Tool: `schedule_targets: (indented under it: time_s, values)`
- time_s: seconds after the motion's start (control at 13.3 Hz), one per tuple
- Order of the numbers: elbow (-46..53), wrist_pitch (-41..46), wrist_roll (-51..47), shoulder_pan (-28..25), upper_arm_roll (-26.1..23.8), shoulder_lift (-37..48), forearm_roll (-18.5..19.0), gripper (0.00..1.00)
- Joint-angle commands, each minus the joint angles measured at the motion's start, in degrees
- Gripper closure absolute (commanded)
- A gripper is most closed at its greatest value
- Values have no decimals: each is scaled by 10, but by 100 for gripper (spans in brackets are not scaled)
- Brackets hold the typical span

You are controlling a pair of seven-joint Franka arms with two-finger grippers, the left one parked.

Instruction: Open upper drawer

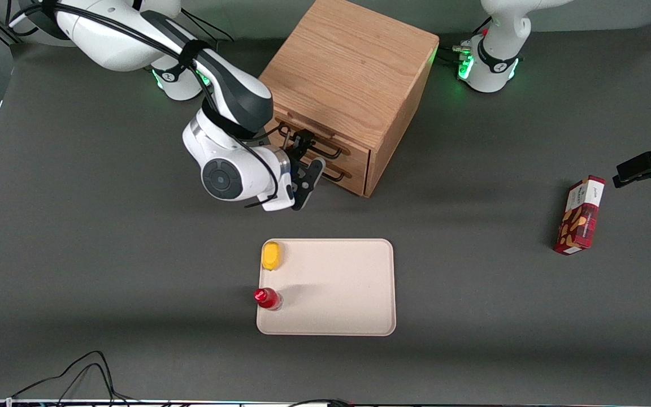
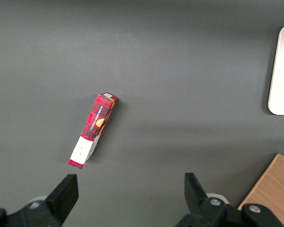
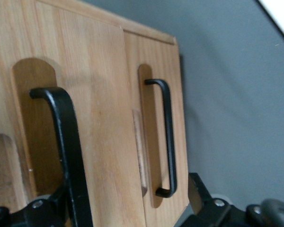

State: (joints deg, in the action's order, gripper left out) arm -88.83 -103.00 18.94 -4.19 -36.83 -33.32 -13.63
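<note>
1. The light oak cabinet (image 1: 354, 85) stands on the grey table (image 1: 105, 271), turned at an angle, with its two drawer fronts facing the working arm's end of the table and slightly toward the front camera
2. The upper drawer (image 1: 325, 144) is the higher of the two fronts; in the front view it looks flush with the cabinet face, its thin black handle (image 3: 61, 156) standing off the wood in a shallow recess
3. The gripper (image 1: 303, 164) sits right in front of the drawer faces, level with the handles
4. In the right wrist view the fingers (image 3: 199, 194) stand apart, one on each side of the frame, with the upper drawer's handle passing close by one of them; the jaws are spread, nothing clamped between them
5. The lower drawer (image 3: 154, 137) with its own black handle (image 3: 165, 137) lies just beside the upper one and looks closed too
6. A beige tray (image 1: 337, 316) lies nearer the front camera than the cabinet, well apart from it
7. On the tray's edge toward the working arm sit a yellow object (image 1: 271, 255) and, nearer the camera, a small red-capped bottle (image 1: 267, 298)
8. A red snack box (image 1: 580, 215) lies toward the parked arm's end of the table, far from the cabinet
9. Between the gripper and the drawer fronts I can see nothing in the way
</note>
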Motion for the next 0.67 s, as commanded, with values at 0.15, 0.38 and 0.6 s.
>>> schedule_targets:
  time_s: [0.15, 0.38, 0.6]
  values:
    - [94, 3, -9, 5, 24, -48, 39, 0]
    - [117, 7, -6, 5, 41, -65, 62, 0]
    - [168, 36, 6, 6, 60, -87, 67, 0]
